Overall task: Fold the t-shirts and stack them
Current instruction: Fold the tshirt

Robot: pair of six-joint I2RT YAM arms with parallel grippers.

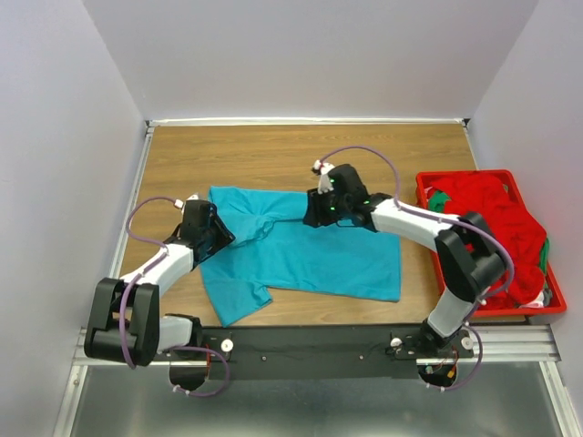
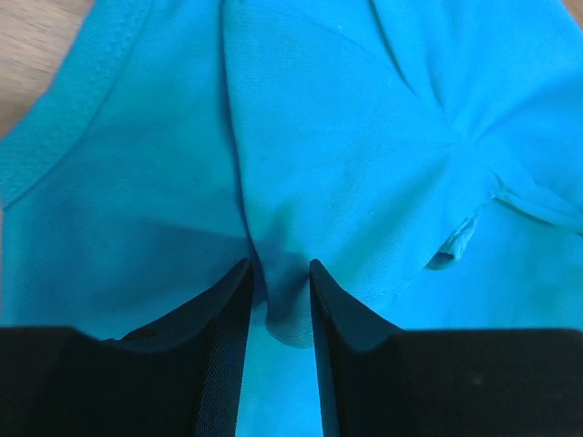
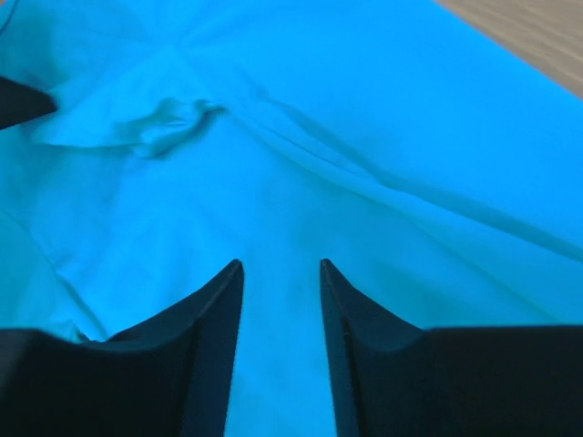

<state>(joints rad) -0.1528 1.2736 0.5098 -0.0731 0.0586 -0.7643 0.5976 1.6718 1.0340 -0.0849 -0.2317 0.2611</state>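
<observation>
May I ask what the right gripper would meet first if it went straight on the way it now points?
Most likely the teal t-shirt: its cloth fills the view ahead of the right gripper, though the gap to it is unclear.

Both arms are extended forward from their bases and bent at the elbow, with the 2 wrists turned inward toward each other. The left gripper (image 2: 278, 266) is held low, and its fingers are partly open at a fold of the teal t-shirt (image 2: 364, 137). The right gripper (image 3: 281, 264) is also held low, its fingers set slightly apart; whether anything is gripped cannot be told.
</observation>
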